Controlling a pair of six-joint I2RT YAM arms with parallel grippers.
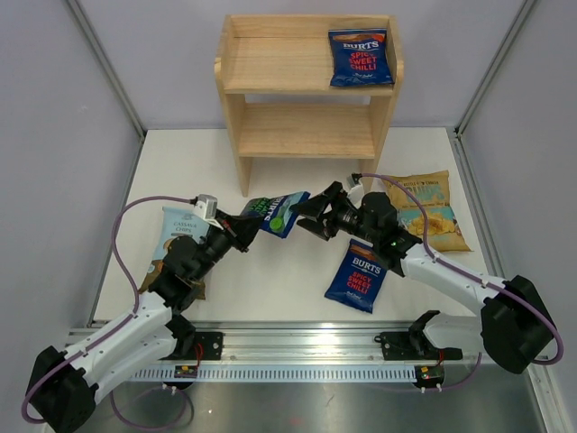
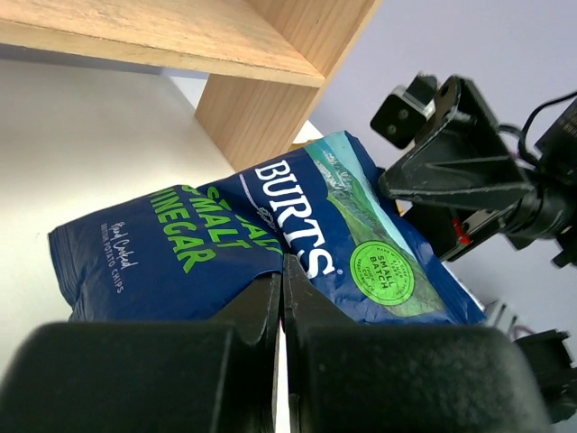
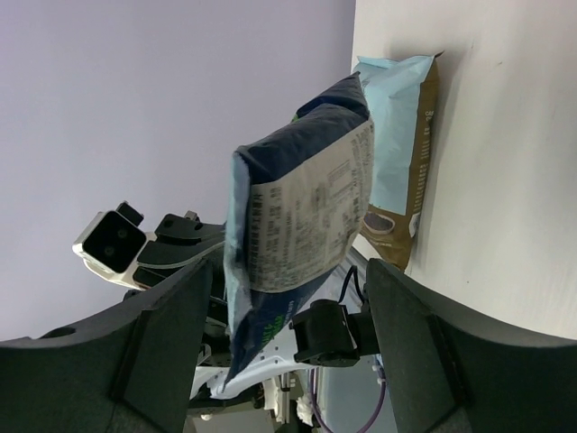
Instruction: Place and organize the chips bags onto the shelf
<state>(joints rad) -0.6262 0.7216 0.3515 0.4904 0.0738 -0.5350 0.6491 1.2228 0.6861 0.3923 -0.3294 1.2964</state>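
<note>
The left gripper [image 2: 282, 275] pinches a BURTS "MALT VINEGAR" bag [image 2: 343, 234]. The right gripper [image 3: 288, 271] gapes open around its other end.

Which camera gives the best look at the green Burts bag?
Left wrist: the green Burts bag shows its front label large there, pinched by the left gripper. The top view shows it small and tilted. The right wrist shows only its back panel.

Overhead view looks down on the table [image 1: 270, 298]; both close wrist views share the green-labelled bag [image 2: 225, 244].
</note>
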